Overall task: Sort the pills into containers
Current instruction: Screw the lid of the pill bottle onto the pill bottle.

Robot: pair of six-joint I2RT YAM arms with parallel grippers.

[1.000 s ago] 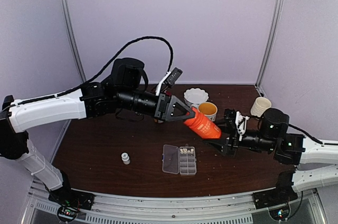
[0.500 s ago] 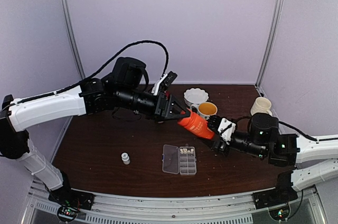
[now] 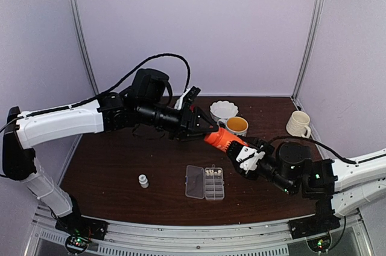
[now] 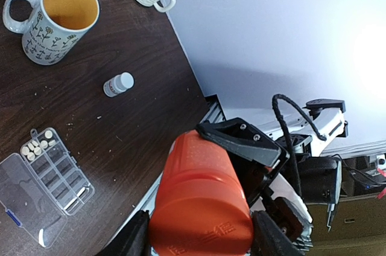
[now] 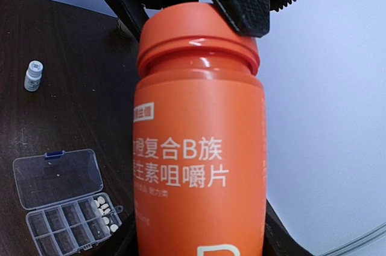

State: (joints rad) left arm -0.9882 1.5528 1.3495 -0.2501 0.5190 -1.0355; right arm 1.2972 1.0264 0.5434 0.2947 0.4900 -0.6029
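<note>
Orange bottle (image 5: 199, 165) fills right wrist view; containers (image 5: 66, 223) cut off below.

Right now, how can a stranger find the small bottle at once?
Start at the dark table. Left of the clear pill box stands a tiny bottle, alone. Unlike the big orange bottle held in the air, it is whitish and rests on the table.

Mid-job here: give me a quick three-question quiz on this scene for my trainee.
1. True or false: the pill box lid is shut.
2. Which holds the orange bottle aloft? A) left end effector alone B) right alone C) both
3. Fill in: the pills lie at the box end ___ the yellow-lined mug.
Key: 1 false. 2 C: left end effector and right end effector. 3 nearest.
</note>
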